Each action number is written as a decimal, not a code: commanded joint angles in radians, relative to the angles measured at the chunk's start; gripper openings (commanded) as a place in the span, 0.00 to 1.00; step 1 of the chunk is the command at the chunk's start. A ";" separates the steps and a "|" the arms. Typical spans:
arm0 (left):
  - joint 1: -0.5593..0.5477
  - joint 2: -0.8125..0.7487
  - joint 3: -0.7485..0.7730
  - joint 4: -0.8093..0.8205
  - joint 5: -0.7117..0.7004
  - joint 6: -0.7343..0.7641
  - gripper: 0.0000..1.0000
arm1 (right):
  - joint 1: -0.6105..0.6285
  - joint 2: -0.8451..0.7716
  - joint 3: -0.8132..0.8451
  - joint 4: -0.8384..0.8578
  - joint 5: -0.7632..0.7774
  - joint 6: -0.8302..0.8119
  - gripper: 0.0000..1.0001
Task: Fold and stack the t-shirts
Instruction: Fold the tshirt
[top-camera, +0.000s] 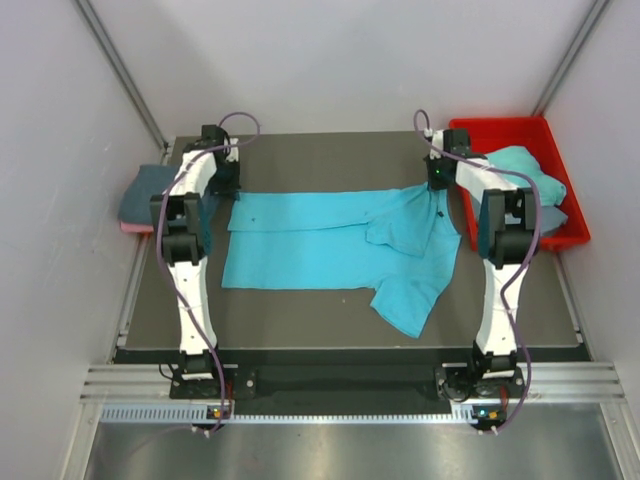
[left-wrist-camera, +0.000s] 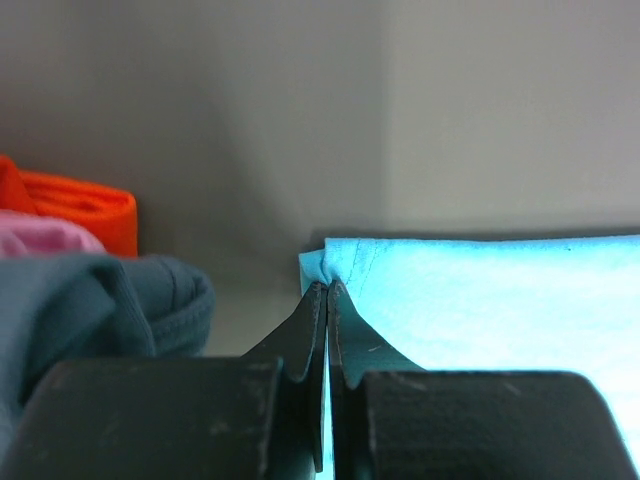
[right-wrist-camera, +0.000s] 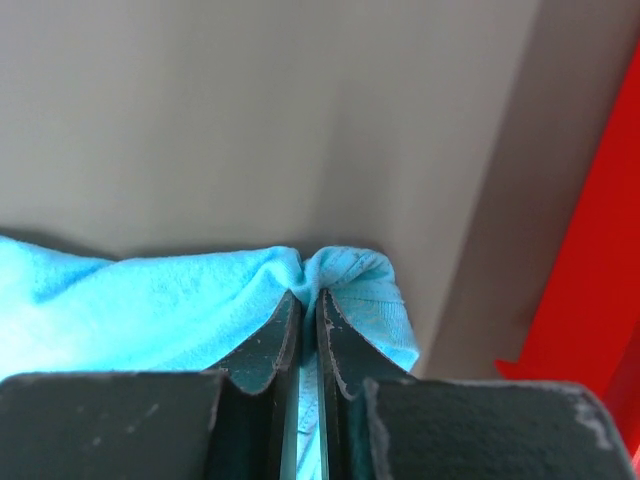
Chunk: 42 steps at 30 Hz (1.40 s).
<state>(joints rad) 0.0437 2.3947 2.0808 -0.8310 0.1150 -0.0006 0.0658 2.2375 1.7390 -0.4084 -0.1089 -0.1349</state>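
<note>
While both arms reach to the far side of the desk (top-camera: 300, 325), a turquoise t-shirt (top-camera: 320, 245) lies spread across its middle, long side running left to right. Mostly flat on the left. The right part is doubled over with a raised fold, and one sleeve points toward the near edge.

Left end effector (left-wrist-camera: 327, 290): fingers pressed together, pinching the shirt's far-left corner. A small nub of turquoise cloth sticks up between the tips in the left wrist view.

Right end effector (right-wrist-camera: 305, 298): fingers nearly together, clamped on a bunched fold of the same shirt at its far-right end. Cloth puckers on both sides of the tips.

Slate blue-grey t-shirt (top-camera: 150, 190) sits folded at the desk's left edge, beside the left arm. It rests on a pink t-shirt (top-camera: 133, 228), of which only an edge shows. The left wrist view also catches an orange-red cloth (left-wrist-camera: 85, 208) behind that pile; cannot tell what it is.

Red bin (top-camera: 500, 127) stands at the far-right corner of the desk, just beside the right end effector, with a teal t-shirt (top-camera: 525, 165) heaped inside.
</note>
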 joint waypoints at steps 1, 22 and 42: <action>0.001 0.052 0.054 0.052 -0.021 0.002 0.00 | 0.011 0.031 0.085 0.045 0.046 -0.022 0.04; -0.019 0.167 0.216 0.139 -0.100 -0.026 0.00 | 0.014 0.183 0.344 0.057 0.067 -0.015 0.04; -0.024 -0.175 0.151 0.132 0.081 -0.019 0.60 | 0.025 -0.162 0.235 0.071 0.048 -0.061 0.59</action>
<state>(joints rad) 0.0174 2.4260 2.2543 -0.7380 0.1013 -0.0193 0.0708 2.2684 1.9720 -0.3912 -0.0429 -0.1661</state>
